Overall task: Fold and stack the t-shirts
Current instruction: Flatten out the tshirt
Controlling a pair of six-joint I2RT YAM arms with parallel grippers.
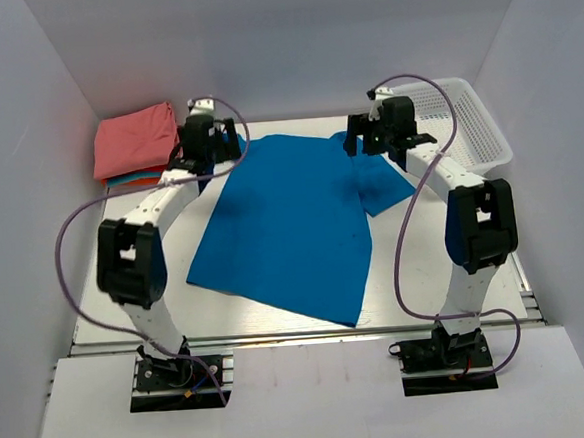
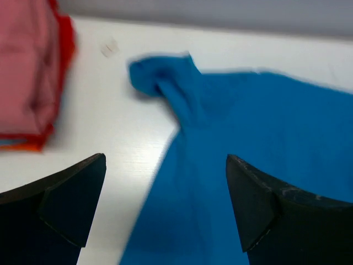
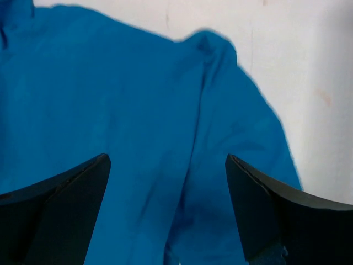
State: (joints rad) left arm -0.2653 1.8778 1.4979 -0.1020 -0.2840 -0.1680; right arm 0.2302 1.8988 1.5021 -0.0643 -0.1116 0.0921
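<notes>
The white mesh basket stands at the far right corner of the tabletop, near the right sleeve of the bright blue t-shirt but not touching it. That shirt lies spread flat between the two arms, collar toward the far wall, with its hem close to the near edge. At the far left, a folded salmon-pink shirt tops a stack, apart from the spread shirt, with a strip of bare white surface between them. The left end effector hangs wide open, gripping nothing, above the shirt's left shoulder. The right end effector is likewise spread wide and holding nothing over the right shoulder. The overhead view gives the whole layout, though the arms cover the shoulders. The left wrist view shows the left sleeve bunched into a lump, plus red, thin blue and orange layers under the pink. The right wrist view shows the right sleeve lying smooth.
</notes>
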